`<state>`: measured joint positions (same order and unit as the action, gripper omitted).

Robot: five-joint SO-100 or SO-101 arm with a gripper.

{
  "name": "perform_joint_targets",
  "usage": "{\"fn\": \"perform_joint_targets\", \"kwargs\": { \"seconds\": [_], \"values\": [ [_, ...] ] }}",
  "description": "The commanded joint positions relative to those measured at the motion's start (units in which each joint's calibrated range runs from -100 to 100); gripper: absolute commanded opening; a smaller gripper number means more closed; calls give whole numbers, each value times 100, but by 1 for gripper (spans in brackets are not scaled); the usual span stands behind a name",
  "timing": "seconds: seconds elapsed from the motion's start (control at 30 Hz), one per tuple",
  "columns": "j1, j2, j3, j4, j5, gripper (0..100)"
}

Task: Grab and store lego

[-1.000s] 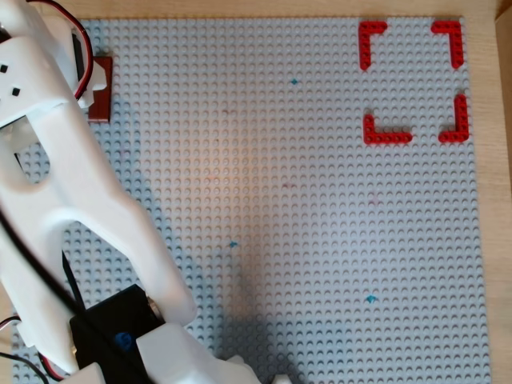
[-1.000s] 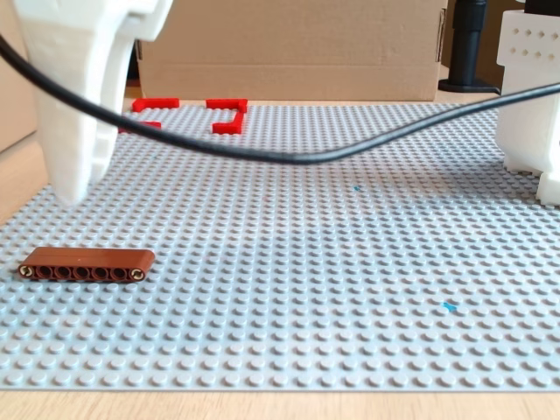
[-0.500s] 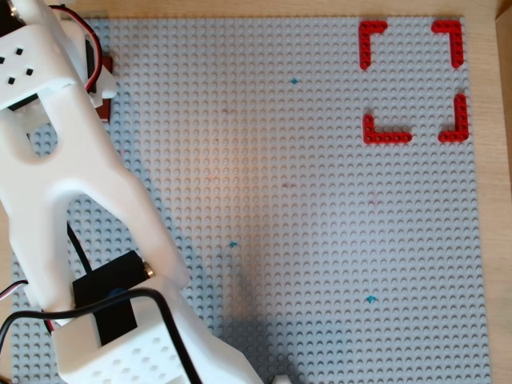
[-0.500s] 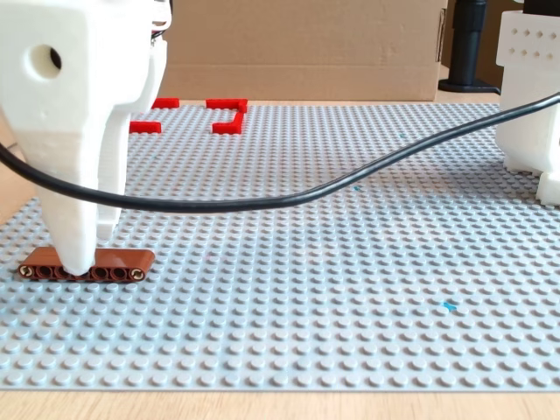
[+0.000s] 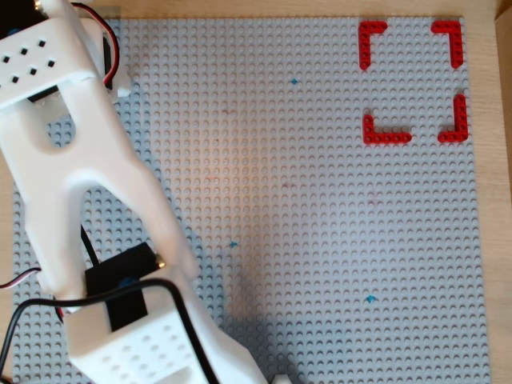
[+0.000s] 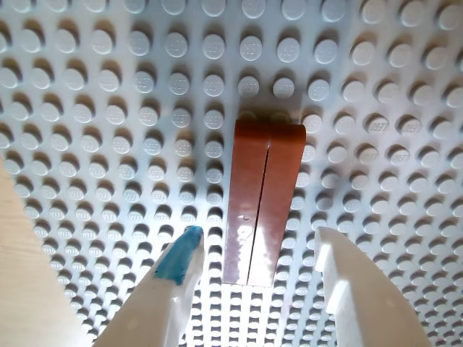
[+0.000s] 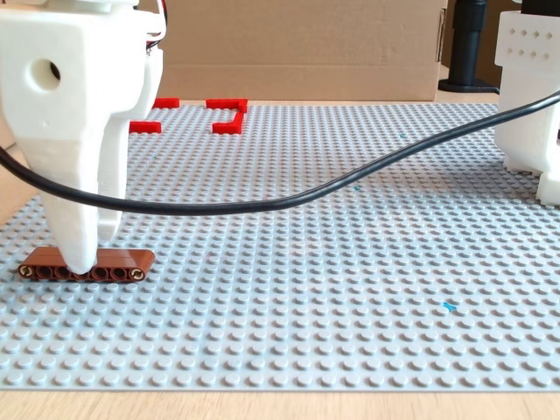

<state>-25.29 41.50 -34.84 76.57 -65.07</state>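
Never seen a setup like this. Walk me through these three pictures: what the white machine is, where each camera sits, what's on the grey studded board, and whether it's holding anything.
The white machine is a small robot arm ending in a two-finger gripper. One camera looks straight down from above, one rides on the gripper, and one stands low at the board's edge. The board is a grey studded baseplate. In the overhead view, four red L-shaped corner pieces mark a square at its top right. A long reddish-brown lego beam lies flat on the board. The wrist view shows the open gripper's two fingers either side of the beam with gaps, so nothing is held yet. From above, the arm hides the beam.
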Motion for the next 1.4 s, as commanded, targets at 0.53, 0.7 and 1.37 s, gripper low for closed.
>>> {"fn": "perform_joint_targets", "kwargs": {
  "seconds": [0.53,0.7,1.37],
  "values": [
    [81,279,-255,-219,18,2],
    [81,279,-246,-201,18,2],
    [73,143,-2923,2282,8,2]
  ]
}}
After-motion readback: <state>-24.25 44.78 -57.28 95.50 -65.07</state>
